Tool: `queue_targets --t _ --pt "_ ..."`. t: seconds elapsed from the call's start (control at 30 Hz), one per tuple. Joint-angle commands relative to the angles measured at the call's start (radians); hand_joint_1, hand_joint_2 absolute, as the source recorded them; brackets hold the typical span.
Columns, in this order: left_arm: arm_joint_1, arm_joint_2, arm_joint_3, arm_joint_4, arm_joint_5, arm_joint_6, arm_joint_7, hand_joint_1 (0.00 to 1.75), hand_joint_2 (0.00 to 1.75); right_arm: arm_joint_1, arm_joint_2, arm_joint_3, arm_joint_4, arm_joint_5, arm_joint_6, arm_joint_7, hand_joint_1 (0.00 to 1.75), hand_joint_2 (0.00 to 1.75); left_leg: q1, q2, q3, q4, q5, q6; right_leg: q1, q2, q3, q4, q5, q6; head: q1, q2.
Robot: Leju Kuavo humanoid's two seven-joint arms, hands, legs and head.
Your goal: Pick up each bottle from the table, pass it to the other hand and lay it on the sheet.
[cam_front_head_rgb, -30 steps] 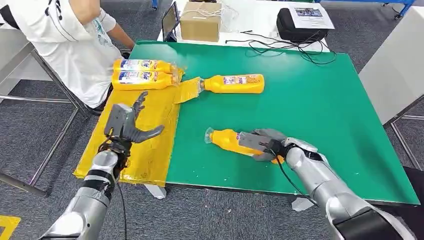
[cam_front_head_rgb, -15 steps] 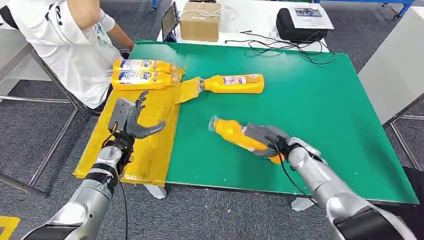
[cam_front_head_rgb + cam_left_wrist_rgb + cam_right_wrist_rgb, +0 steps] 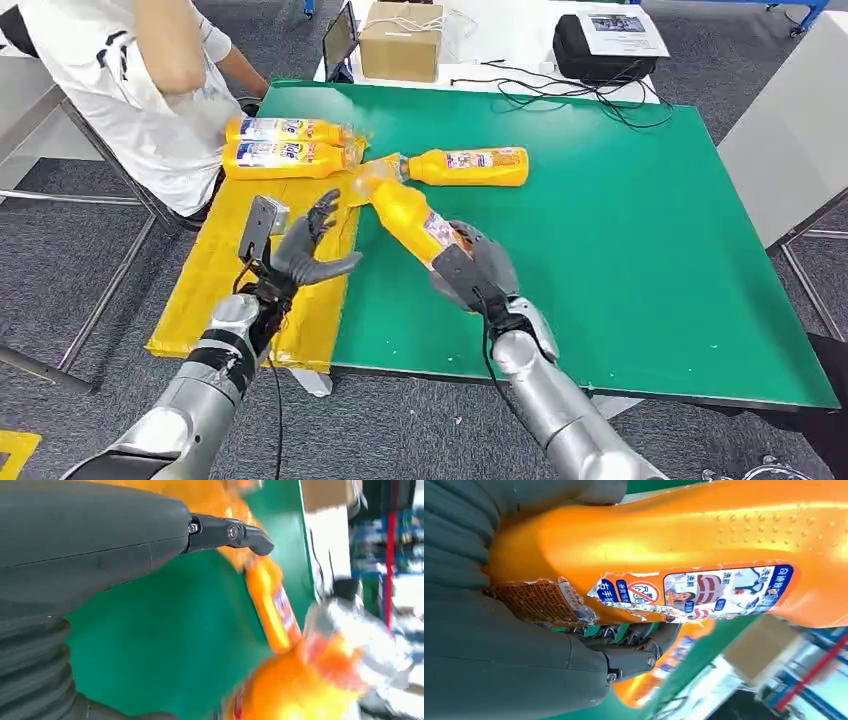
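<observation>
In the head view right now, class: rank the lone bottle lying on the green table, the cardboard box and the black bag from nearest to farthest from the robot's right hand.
From the right hand, which holds a bottle:
1. Lone bottle, on the green table just beyond the hand.
2. Cardboard box, on the white table behind, to the left.
3. Black bag, on the white table, far right.

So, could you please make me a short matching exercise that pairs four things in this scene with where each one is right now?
Things:
1. held bottle
2. left hand
3. cardboard box
4. label-up bottle pair

Places:
a. far end of the yellow sheet
b. white table beyond the green one
c. gripped in the right hand, off the table
d. open above the sheet

Pairs: 1-c, 2-d, 3-b, 4-a
</observation>
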Motion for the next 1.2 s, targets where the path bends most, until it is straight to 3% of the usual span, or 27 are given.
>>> queue_targets --t 0.03,0.27,0.8,1.2 --pt "-0.063 0.009 -0.085 0.090 0.142 -0.147 0.056 0.00 1.75 -0.057 0.040 0.001 0.032 0.027 -0.009 -0.036 1.75 1.75 0.000 0.000 0.001 0.000 -0.001 -0.001 0.000 0.000 0.001 0.001 -0.001 -0.001 0.000 0.000" --pt "-0.078 0.018 -0.137 0.094 0.258 -0.226 0.082 0.00 1.75 -0.061 0.042 0.041 0.055 0.056 0.003 -0.057 1.75 1.75 0.001 0.001 0.003 0.001 -0.002 -0.001 0.001 0.000 0.003 0.001 -0.002 -0.002 0.000 0.000" --pt "-0.087 0.024 -0.169 0.090 0.266 -0.213 0.081 0.00 1.75 -0.067 0.046 0.074 0.089 0.078 0.029 -0.064 1.75 1.75 0.001 0.001 0.006 0.001 -0.004 -0.002 0.001 0.001 0.005 0.002 -0.004 -0.002 0.000 0.000" --pt "-0.113 0.011 -0.213 0.133 0.310 -0.192 0.082 0.00 1.75 -0.127 0.101 0.271 0.223 0.245 0.072 -0.028 1.75 1.75 0.001 0.000 0.003 0.000 -0.001 -0.001 0.001 -0.001 0.002 0.001 -0.002 -0.001 0.000 0.000"
